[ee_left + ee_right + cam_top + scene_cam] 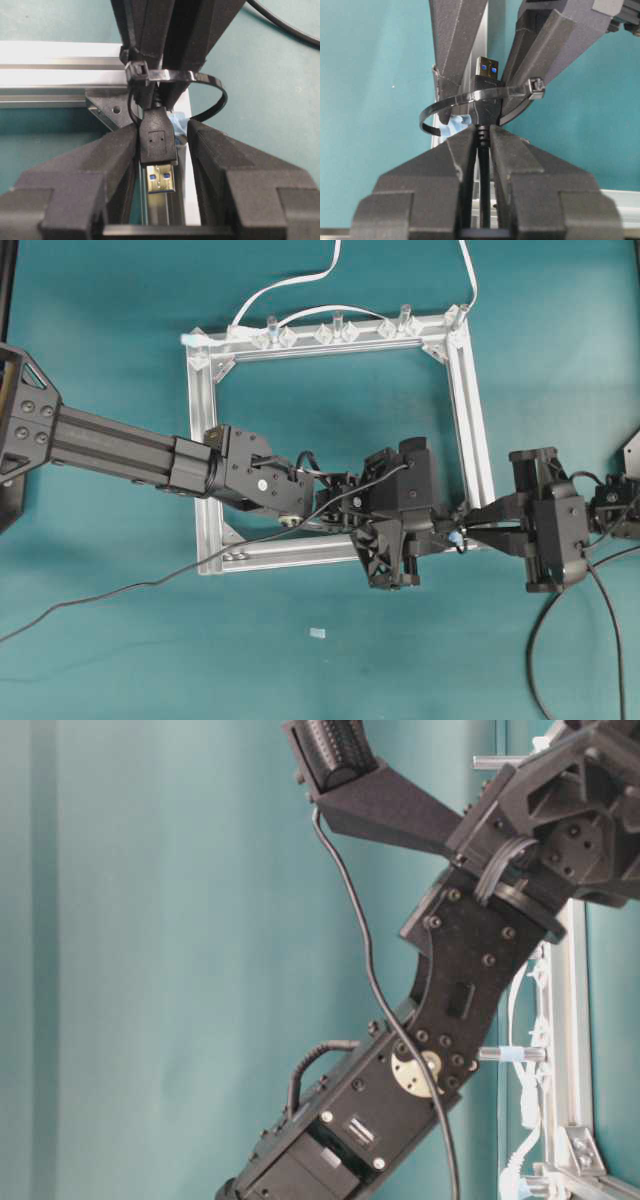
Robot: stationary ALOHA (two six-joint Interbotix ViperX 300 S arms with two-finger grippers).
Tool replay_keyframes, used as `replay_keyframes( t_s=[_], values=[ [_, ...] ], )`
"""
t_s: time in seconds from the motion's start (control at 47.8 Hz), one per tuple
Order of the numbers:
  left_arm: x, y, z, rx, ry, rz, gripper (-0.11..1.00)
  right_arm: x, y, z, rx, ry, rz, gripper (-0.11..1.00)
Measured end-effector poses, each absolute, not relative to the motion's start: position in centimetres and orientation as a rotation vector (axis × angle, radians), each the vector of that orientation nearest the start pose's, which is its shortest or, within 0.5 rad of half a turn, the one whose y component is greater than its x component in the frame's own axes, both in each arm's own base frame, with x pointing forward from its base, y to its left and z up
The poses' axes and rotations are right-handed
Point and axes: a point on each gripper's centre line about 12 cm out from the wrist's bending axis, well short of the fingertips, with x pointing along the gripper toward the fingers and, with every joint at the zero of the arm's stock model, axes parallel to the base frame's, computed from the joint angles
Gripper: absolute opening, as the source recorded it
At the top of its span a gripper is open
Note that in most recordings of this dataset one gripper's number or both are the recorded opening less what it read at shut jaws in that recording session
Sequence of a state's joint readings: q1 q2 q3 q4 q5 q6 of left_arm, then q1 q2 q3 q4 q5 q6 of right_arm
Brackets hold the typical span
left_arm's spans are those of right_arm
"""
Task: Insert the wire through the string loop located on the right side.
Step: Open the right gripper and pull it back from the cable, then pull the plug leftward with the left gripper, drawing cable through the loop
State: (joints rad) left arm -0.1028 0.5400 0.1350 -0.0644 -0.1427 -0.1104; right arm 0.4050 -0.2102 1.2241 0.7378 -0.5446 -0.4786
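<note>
Two grippers met at the lower right corner of the aluminium frame (pixel 470 420). No writing or brand could be read anywhere; the only mark was a small embossed square on the plug. The wire (pixel 485 95) was a thin black cable ending in a rectangular black plug with a metal tip showing blue inside. The plug had passed through the string loop (pixel 450 107), a thin black band with a light-blue bit at its base, just beside the frame rail. The right gripper (pixel 482 142) pinched the cable just behind the plug. The left gripper (pixel 162 145) had its jaws on either side of the plug's front end; contact could not be confirmed. Open teal table (pixel 120 670) surrounded the frame.
</note>
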Motion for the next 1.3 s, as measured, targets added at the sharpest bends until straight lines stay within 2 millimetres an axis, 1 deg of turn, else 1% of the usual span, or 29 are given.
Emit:
replay_keyframes(
  t_s=[0.021,0.063,0.125,0.188,0.272,0.314,0.335,0.586,0.774,1.004,1.297],
  values=[
    [53.9,-5.4,10.6,-0.141,0.538,-0.043,0.33,24.2,5.9,11.6,-0.04,0.552,-0.003,0.12],
    [53.9,-5.4,10.6,-0.14,0.538,-0.045,0.33,24.2,5.9,11.6,-0.041,0.551,-0.003,0.18],
    [53.9,-5.4,10.6,-0.14,0.538,-0.045,0.33,24.2,5.9,11.7,-0.035,0.55,-0.005,0.35],
    [53.9,-5.4,10.6,-0.139,0.538,-0.045,0.33,24.2,5.9,11.6,-0.033,0.552,-0.007,0.55],
    [53.9,-5.4,10.6,-0.139,0.538,-0.044,0.33,24.2,5.9,11.6,-0.033,0.553,-0.007,0.79],
    [53.9,-5.4,10.6,-0.139,0.538,-0.045,0.33,24.1,5.8,11.5,-0.034,0.556,-0.009,0.88],
    [53.9,-5.4,10.7,-0.139,0.538,-0.044,0.33,24.1,5.8,11.5,-0.036,0.558,-0.009,0.89],
    [53.7,-5.4,11.1,-0.14,0.552,-0.045,0.33,23.2,5.5,11.3,-0.034,0.57,-0.006,0.88],
    [53.6,-5.3,11.3,-0.139,0.566,-0.043,0.24,22.5,5.3,11.9,-0.019,0.545,0.0,0.88],
    [53.2,-5.4,11.9,-0.138,0.572,-0.046,0.24,21.6,4.8,12.7,0.011,0.514,-0.003,0.87],
    [52.7,-6.0,11.7,-0.133,0.614,-0.055,0.24,21.4,4.7,12.6,0.016,0.517,-0.007,0.87]
  ],
)
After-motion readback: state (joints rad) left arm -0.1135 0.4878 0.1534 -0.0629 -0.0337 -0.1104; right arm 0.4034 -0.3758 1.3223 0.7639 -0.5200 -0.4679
